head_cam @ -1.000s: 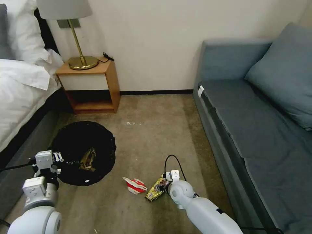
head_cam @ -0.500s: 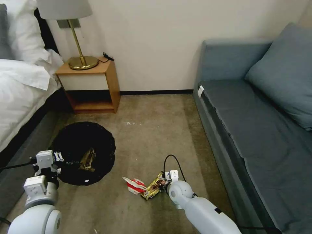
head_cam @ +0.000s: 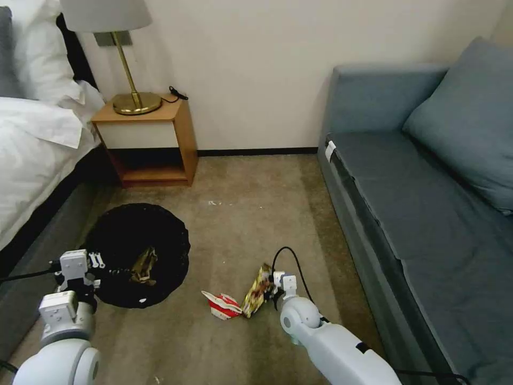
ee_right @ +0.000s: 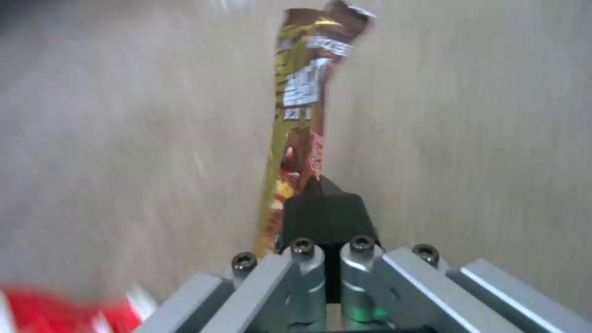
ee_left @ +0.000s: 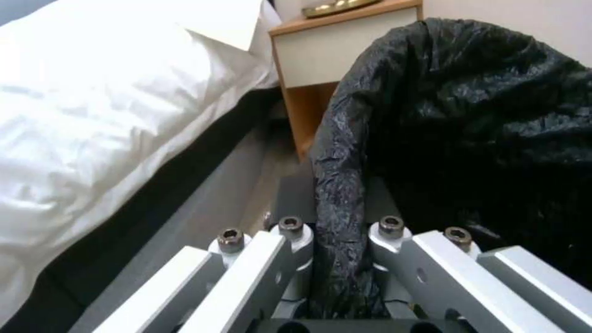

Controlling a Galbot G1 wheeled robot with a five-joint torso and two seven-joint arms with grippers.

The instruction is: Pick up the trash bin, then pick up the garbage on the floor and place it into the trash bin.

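Note:
The trash bin (head_cam: 133, 235), round and lined with a crinkly black bag, hangs low at the left with crumpled brown paper (head_cam: 143, 266) inside. My left gripper (head_cam: 91, 264) is shut on the bin's rim; the bag edge (ee_left: 336, 203) is pinched between its fingers. My right gripper (head_cam: 271, 287) is shut on the gold-brown snack wrapper (head_cam: 256, 289), which stands up from the closed fingers (ee_right: 323, 217) above the carpet. The crushed red-and-white carton (head_cam: 223, 305) lies on the floor just left of the wrapper.
A wooden nightstand (head_cam: 149, 140) with a brass lamp (head_cam: 128, 80) stands against the far wall. The bed (head_cam: 37, 149) runs along the left, close to the bin. A blue-grey sofa (head_cam: 427, 203) fills the right side. Open carpet (head_cam: 251, 214) lies between them.
My right gripper has lifted the snack wrapper off the carpet, tipping it from flat to upright. The bin in my left gripper has shifted slightly.

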